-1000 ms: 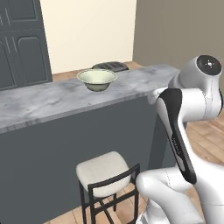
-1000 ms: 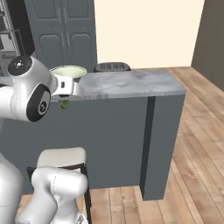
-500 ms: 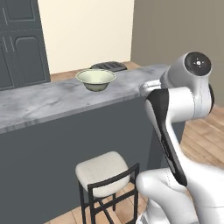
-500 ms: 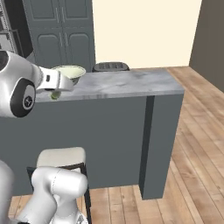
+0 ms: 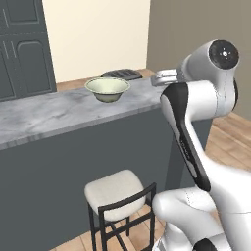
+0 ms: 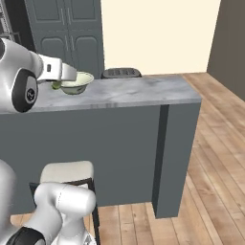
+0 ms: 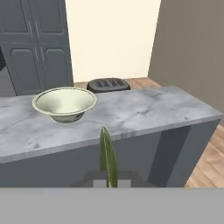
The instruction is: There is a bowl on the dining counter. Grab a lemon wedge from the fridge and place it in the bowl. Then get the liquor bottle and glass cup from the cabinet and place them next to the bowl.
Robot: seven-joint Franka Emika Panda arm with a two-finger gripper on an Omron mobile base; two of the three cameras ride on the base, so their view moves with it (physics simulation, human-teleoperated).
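Gripper (image 7: 108,181) tips mostly cut off at frame bottom, clenched on lemon wedge (image 7: 107,157); arm raised near counter (image 7: 131,113) edge, bowl (image 7: 64,103) beyond, far left

- Dining counter (image 5: 44,115): grey-white marble top over a plain dark grey front, running across in front of me.
- Bowl (image 5: 108,89): pale cream-green, upright on the marble.
- Stool (image 5: 116,195): cream seat, dark frame, just before the counter front.
- My arm (image 5: 201,103): white, raised at right.
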